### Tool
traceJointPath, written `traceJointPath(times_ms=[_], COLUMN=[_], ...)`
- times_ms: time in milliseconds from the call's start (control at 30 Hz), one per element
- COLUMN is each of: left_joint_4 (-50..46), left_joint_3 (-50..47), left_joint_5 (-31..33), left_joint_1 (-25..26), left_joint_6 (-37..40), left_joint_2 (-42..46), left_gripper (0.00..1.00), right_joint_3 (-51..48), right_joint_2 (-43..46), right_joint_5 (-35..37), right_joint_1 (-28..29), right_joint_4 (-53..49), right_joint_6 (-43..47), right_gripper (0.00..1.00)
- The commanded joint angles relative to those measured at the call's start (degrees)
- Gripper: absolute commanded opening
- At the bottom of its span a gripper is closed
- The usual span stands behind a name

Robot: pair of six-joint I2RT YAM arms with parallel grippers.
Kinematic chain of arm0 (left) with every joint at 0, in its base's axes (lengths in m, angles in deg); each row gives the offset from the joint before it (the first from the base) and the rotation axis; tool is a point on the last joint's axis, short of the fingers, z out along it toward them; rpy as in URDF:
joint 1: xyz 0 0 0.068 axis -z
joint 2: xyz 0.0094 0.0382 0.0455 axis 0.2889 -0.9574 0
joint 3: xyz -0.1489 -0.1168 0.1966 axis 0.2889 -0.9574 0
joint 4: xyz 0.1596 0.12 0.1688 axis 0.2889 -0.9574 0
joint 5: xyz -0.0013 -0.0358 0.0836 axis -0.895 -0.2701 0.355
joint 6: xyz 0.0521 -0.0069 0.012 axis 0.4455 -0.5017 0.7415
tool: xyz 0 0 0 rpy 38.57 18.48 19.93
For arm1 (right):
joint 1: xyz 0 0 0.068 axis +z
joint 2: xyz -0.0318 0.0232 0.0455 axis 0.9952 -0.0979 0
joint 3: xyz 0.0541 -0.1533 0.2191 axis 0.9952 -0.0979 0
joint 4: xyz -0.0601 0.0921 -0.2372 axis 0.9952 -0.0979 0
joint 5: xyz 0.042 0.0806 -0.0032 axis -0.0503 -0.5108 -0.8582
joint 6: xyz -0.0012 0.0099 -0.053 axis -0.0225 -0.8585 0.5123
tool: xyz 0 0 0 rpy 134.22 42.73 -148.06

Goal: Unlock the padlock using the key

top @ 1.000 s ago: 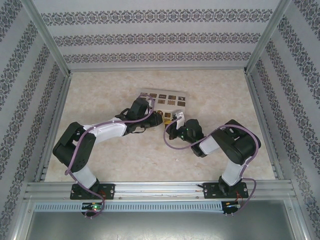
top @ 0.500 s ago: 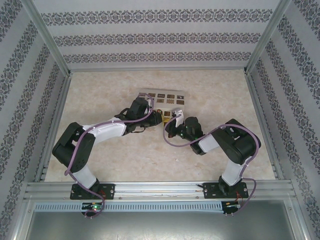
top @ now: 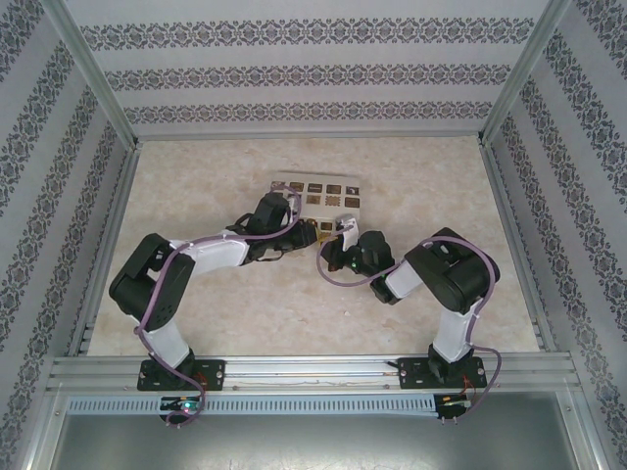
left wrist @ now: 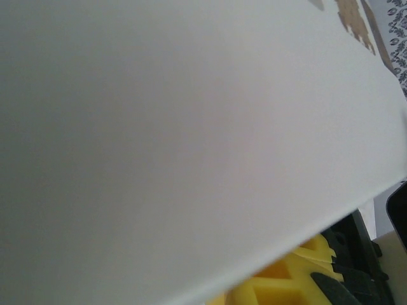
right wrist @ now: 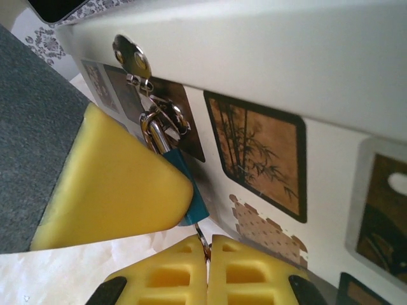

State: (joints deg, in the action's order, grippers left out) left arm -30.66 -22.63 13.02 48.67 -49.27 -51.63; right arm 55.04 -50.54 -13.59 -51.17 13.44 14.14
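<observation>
Just above right claw (right wrist: pixel 208 272) gripping key (right wrist: pixel 203 243): padlock (right wrist: pixel 194 198).

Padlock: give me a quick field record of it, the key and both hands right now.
padlock: teal, hanging by its shackle from the hasp on the white box
key: thin metal sliver pinched in right hand, pointing up at padlock's base
right hand: shut on key, directly below padlock
left hand: at the box; one yellow pad against padlock, grip unclear
</observation>
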Motion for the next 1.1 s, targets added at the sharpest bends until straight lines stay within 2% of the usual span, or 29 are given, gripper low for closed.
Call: traceJointPath(times_ms=[0,300,567,800,1067], left_joint_4=[3.08,3.58,2.32,0.62,9.71], left_joint_3=[-1.07,-1.72,-4.24,-7.70,-17.83], left_joint_5=[-5.31,-4.06,-3.23,-3.09,-2.08], left_joint_1=[0.64,-0.14,-1.51,-3.49,-6.58], left_joint_6=[-0.21,-0.16,0.93,1.93,1.42], left_joint_2=[-1.74,-1.89,2.00,8.34,19.56], left_gripper=[0.21,0.37,0.51,0.56,0.58], right_joint_3=[1.05,-0.07,0.32,0.71,0.01], right_joint_2=[-0.69,-2.92,-4.62,-4.58,-3.07], right_joint_5=[1.78,3.74,4.38,4.99,5.50], right_joint_1=[0.49,1.97,2.60,3.39,4.21], right_joint_4=[6.17,5.46,5.57,4.72,3.99], right_joint_6=[-2.52,-7.70,-8.96,-9.78,-14.05], right_gripper=[0.00,0.00,0.00,0.00,0.00])
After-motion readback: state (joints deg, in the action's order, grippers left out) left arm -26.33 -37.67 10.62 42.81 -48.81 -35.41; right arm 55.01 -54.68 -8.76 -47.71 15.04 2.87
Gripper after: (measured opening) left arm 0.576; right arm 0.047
